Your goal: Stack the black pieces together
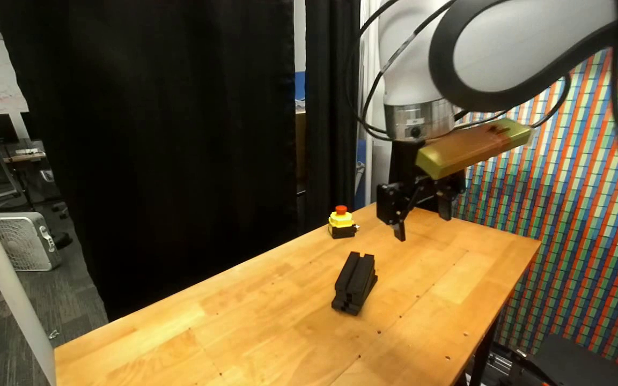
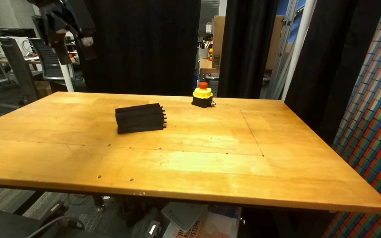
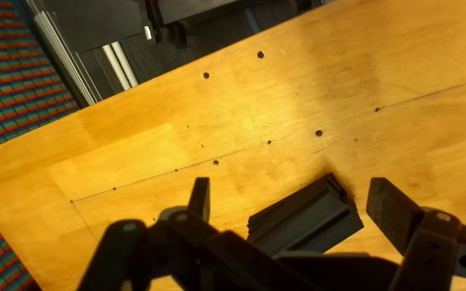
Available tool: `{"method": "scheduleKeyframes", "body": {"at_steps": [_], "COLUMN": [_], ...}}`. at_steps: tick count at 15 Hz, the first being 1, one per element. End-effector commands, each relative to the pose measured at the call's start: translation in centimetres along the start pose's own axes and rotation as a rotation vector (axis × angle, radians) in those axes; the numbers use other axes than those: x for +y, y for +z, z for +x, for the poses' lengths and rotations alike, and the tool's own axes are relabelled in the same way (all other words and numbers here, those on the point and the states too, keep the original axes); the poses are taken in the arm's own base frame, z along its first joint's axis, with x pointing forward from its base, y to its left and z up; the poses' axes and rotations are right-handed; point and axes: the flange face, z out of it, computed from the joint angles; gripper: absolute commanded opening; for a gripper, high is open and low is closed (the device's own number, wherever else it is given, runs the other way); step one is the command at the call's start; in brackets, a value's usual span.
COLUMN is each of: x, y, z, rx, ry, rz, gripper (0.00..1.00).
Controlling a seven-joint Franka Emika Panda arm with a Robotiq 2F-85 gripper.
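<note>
Checking the gripper (image 1: 422, 221): in an exterior view it hangs above the table (image 1: 191, 338), jaws spread wide, nothing held.
Black pieces (image 1: 354, 281): one pile on the table, lower than the gripper and off to one side of it; edges not flush, a lower piece jutting past the upper ones.
Yellow-and-red button (image 1: 341, 220): also lower than the gripper, apart from the pile. A low sideways sweep that way could bump it.
Notched ends (image 2: 161, 117): in an exterior view, well below the gripper's height; black on black, so no sure count of pieces.
Stacking: judged done or nearly so, since the pieces in sight share one pile.
Fingers (image 3: 392, 214): in the wrist view, wide apart, the pile showing between them but further down, much nearer one; the gripper hides part of it.
Near finger: likely trouble spot. Coming down off-centre, its tip could land on the pile's end.
Top piece (image 3: 314, 220): appears out of line with those beneath. A nudge may slide it off or fan the pile; cause, contact while the gripper moves low.
</note>
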Motion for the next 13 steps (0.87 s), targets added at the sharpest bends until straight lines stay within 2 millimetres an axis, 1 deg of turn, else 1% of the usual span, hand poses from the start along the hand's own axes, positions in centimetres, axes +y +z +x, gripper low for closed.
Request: {"method": "scheduleKeyframes", "body": {"at_steps": [1,3,6,10,11,13], "x": [3.9,5.6,8.4,11.3,10.0,10.9], "y": [-3.4,-4.5,-5.2,-4.9,-4.8,-4.6], "z": [-5.0,-6.3,-7.7,-8.1,-7.5,-7.6], "rx": [0.064,0.084,0.092,0.088,0.079,0.081], "ry": [-0.134,-0.177,-0.220,-0.205,-0.206,-0.199], "rz": [0.055,0.081,0.123,0.160,0.125,0.136], "gripper": [1.00,1.00,1.00,1.00,1.00,1.00]}}
